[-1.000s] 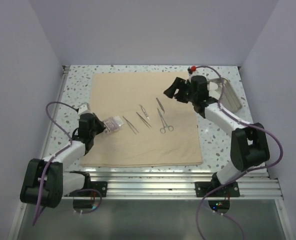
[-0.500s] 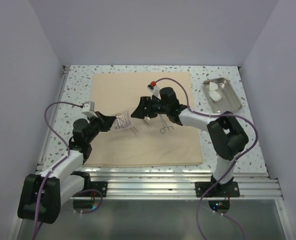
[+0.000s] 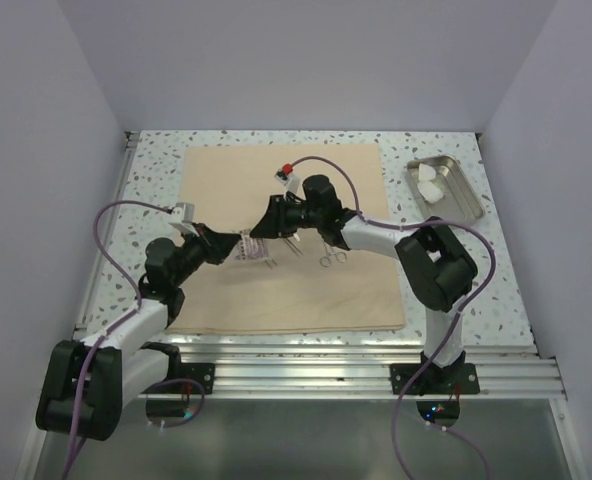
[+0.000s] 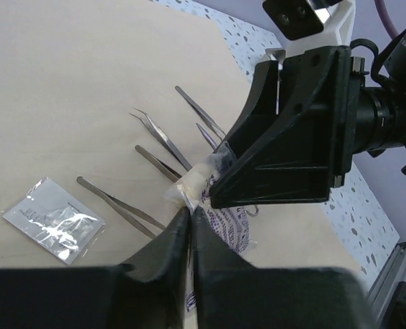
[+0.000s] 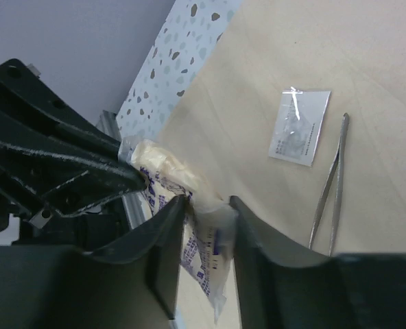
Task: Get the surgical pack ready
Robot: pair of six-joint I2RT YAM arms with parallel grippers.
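Over at the far right of the bench (image 3: 156, 170) sits the steel tray (image 3: 466, 195), off the cloth, with 2 white pieces (image 3: 429, 181) lying in its far-left end; I can't make out what they are. The rest of the tray is bare metal.

The tan cloth (image 3: 296, 300) lies flat and square in the middle of the bench. Thin steel tweezers (image 4: 160, 134) lie loose on it, with a ring-handled instrument (image 3: 331, 255) just to their right. A small clear packet (image 4: 52, 219) lies flat on the cloth, near the tweezers and apart from both arms.

Both arms meet above the left half of the cloth. The left hand (image 4: 189, 216) has its fingers pressed together on the edge of a printed packet (image 4: 223, 226), which has purple lettering and something pale and wadded inside. The packet is lifted off the cloth.

The right hand (image 5: 208, 202) reaches in from the other side. Its 2 fingers stand apart, 1 on each side of the same packet's other end. The packet fills the gap between them, but I cannot tell whether they are actually pinching it. The 2 hands are nearly tip to tip, with only the packet between them.
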